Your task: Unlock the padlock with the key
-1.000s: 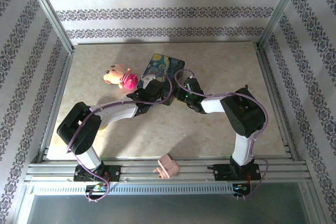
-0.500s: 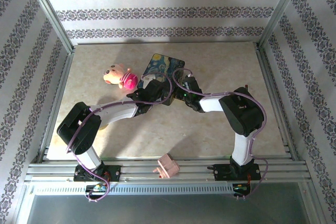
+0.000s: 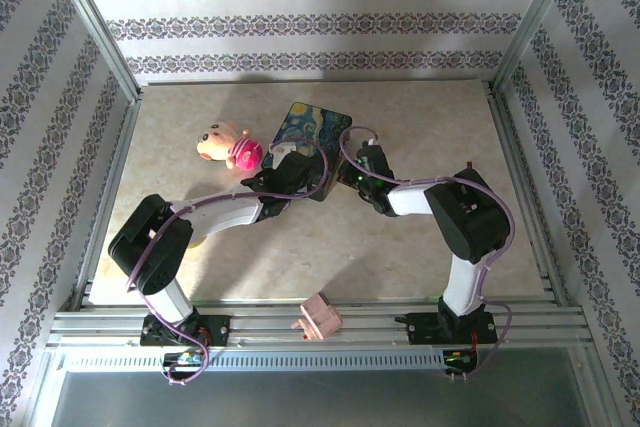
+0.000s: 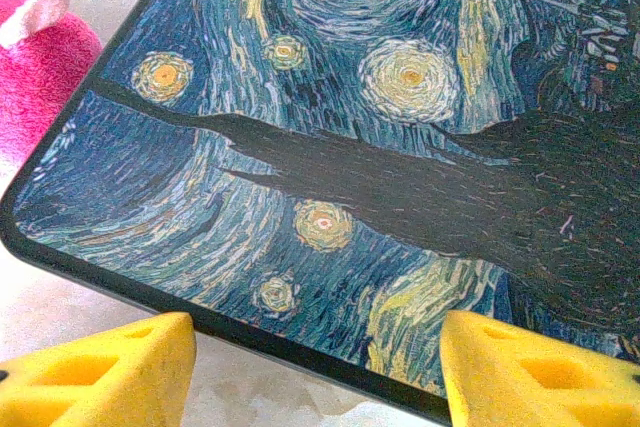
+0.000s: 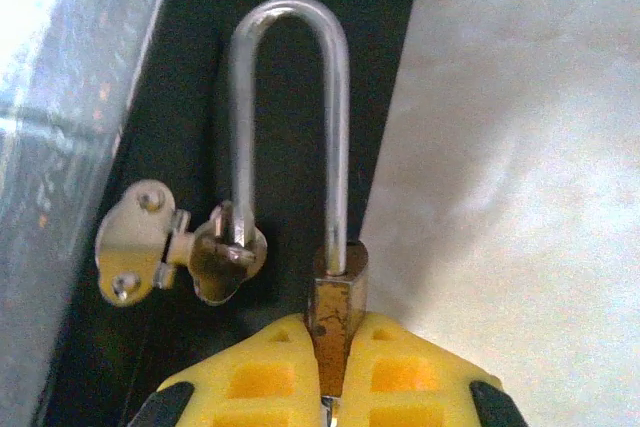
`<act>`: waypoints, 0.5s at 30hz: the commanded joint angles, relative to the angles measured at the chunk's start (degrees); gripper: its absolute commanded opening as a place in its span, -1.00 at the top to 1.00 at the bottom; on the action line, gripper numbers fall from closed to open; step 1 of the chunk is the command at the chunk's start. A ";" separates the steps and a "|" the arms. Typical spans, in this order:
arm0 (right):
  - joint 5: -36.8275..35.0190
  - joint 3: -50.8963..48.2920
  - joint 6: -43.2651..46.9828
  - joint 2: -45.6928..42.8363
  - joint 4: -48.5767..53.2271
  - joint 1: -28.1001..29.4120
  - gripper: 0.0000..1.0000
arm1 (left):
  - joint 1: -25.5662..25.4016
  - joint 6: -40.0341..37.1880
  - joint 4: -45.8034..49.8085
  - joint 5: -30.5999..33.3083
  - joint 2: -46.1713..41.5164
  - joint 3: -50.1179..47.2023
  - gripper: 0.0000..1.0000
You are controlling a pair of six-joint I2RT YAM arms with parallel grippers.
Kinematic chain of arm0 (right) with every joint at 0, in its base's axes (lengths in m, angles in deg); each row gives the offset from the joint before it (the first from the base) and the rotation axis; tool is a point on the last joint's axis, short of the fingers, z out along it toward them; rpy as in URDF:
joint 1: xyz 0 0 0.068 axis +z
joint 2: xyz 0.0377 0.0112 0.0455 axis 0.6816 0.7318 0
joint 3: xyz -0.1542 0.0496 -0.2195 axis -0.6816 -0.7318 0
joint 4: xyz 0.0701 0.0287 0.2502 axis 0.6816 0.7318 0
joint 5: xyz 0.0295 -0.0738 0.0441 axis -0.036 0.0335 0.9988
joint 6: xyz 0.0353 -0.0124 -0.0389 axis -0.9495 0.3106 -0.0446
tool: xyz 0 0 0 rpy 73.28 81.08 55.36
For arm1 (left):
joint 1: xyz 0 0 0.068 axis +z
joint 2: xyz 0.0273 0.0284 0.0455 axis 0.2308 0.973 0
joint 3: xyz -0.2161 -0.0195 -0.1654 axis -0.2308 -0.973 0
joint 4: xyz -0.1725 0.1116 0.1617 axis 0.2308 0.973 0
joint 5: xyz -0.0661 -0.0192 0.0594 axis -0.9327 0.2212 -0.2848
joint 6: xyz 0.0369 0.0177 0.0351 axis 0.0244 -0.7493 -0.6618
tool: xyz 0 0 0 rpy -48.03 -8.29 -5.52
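Note:
The padlock point(image 5: 336, 292), a small brass body with a thin silvery shackle point(image 5: 290, 9), hangs at the dark side of the painted box point(image 3: 312, 127). My right gripper point(image 5: 335, 335) is shut on the brass body, one yellow finger point(image 5: 262, 372) pressed to each flat. One shackle leg enters the body. The other ends free at the box's metal latch point(image 5: 180, 247). The key is hidden. My left gripper point(image 4: 318, 377) is open, and its yellow fingers point(image 4: 110, 372) straddle the near edge of the box lid point(image 4: 340, 127). In the top view both grippers meet at the box's near side, left gripper point(image 3: 298, 173), right gripper point(image 3: 353, 171).
A pink plush toy point(image 3: 230, 145) lies just left of the box and shows at the corner of the left wrist view point(image 4: 40, 67). A small pinkish block point(image 3: 318, 317) sits on the front rail between the arm bases. Metal frame posts and patterned walls border the table point(image 3: 420, 237).
My right gripper has shut on the padlock body, and its wrist has shifted slightly. The left arm has not moved.

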 commanded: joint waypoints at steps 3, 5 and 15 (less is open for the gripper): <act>1.04 -0.71 -1.94 -0.96 -3.24 -2.00 1.00 | 0.34 -0.63 11.13 -4.21 3.36 -3.42 -0.30; 1.23 -0.50 -2.08 -0.94 -3.35 -2.13 1.00 | 0.33 -0.62 11.18 -4.25 3.39 -3.48 -0.30; 0.74 -5.13 -0.69 -6.98 -1.07 -3.46 1.00 | 0.41 -1.14 11.27 -2.99 1.99 -4.36 -0.30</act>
